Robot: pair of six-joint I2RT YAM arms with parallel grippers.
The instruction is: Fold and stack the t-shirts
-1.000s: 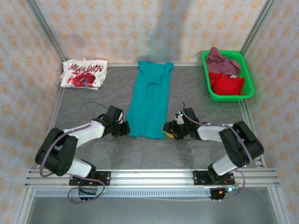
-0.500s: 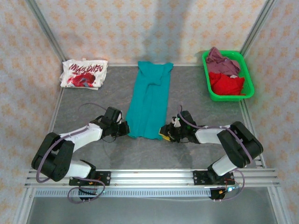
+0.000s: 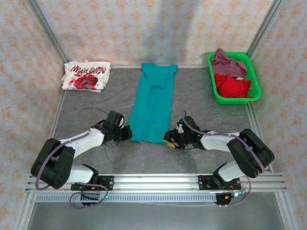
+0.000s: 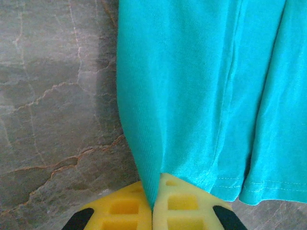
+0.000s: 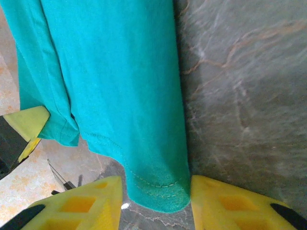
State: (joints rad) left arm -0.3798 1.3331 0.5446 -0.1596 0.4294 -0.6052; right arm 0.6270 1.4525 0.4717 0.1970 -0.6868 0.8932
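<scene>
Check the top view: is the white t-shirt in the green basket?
No, the white t-shirt lies far left, well apart from the green basket.

Premises: a robotics laboratory test cell, not a dwelling. Evidence: a grey stone-pattern table (image 3: 206, 103) is enclosed by bare aluminium frame posts (image 3: 45, 31) and printed wall panels (image 3: 144, 28). Two robot arms (image 3: 86, 139) are bolted to an aluminium rail (image 3: 153, 182) at its near edge, with cables (image 3: 91, 194) exposed.

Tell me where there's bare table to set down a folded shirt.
Bare table lies between the white shirt and the teal shirt, between the teal shirt and the green basket, and along the near rail. Crowded: the teal shirt's near hem, where the left arm and right arm meet it.
</scene>
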